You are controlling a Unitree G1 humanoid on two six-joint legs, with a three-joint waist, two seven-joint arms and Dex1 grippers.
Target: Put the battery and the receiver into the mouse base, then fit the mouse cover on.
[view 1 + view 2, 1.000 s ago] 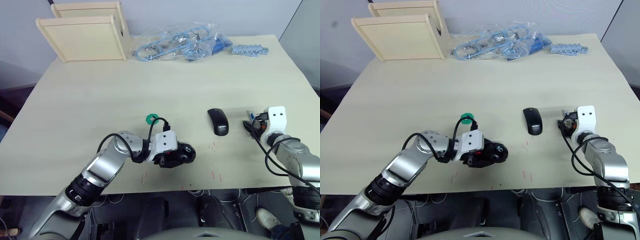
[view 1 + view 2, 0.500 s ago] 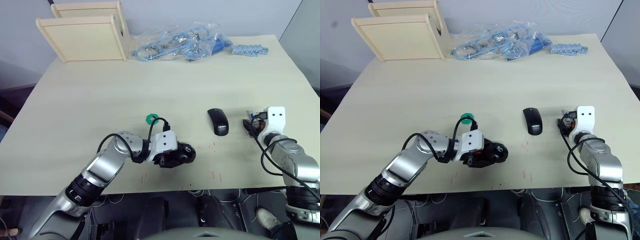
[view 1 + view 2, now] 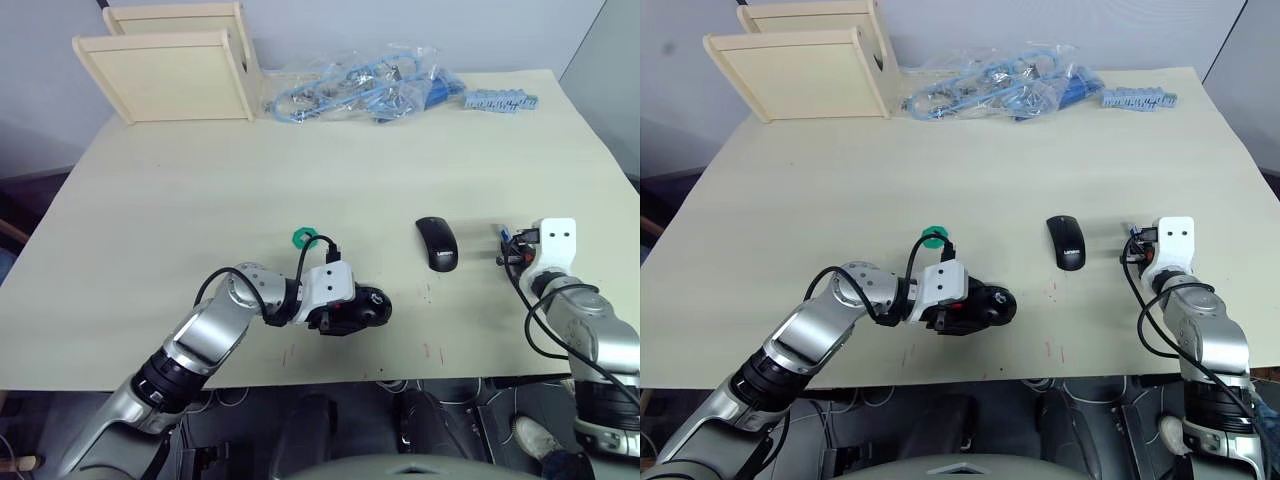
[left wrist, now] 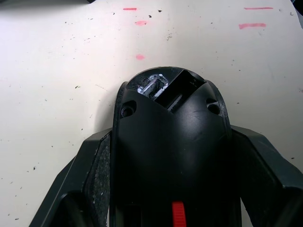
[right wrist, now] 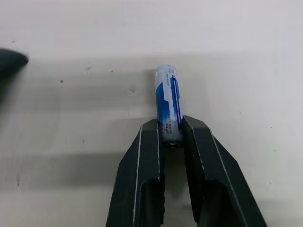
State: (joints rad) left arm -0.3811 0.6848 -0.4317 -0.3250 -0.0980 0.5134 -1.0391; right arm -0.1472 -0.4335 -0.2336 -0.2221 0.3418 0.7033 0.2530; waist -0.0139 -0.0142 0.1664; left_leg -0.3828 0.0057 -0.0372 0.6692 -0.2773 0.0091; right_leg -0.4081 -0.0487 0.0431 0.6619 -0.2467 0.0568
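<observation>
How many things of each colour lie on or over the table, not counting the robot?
Black: 2, the mouse base and the mouse cover
White-and-blue: 1, the battery
Green: 1, the disc
Wooden: 1, the rack
Clear with blue: 1, the bag pile
Blue-grey: 1, the strip
Total: 7

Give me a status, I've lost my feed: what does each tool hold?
Left tool shut on the mouse base, compartment up. Right tool shut on the battery. Mouse cover on table between them; path looks clear.
</observation>
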